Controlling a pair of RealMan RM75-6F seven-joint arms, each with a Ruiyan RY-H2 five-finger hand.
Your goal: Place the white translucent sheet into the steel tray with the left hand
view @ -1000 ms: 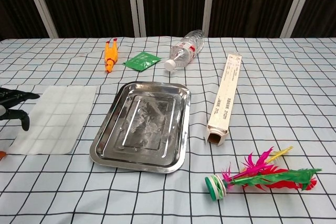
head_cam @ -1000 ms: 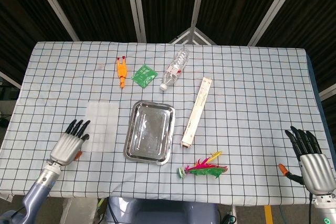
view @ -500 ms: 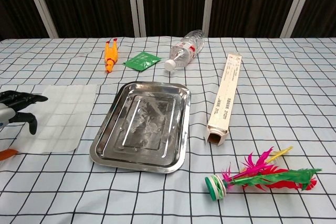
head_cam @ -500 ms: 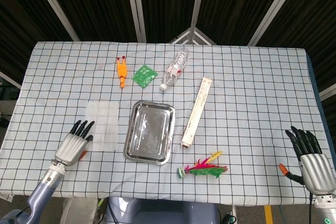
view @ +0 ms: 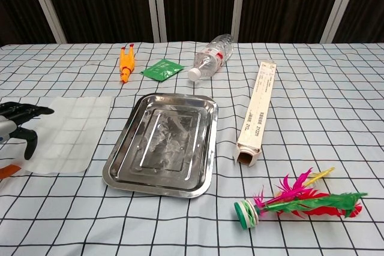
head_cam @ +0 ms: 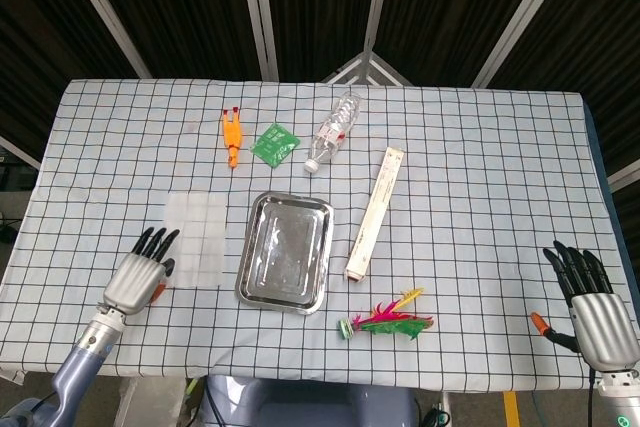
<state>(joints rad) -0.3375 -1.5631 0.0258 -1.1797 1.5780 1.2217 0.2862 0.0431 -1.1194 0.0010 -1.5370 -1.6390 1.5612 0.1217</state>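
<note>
Chest view: left hand (view: 15, 125) half cropped.

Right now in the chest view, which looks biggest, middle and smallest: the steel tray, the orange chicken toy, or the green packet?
1. steel tray, clearly largest.
2. orange chicken toy and green packet look about alike; both lie far from the camera, so I won't rank them.
</note>
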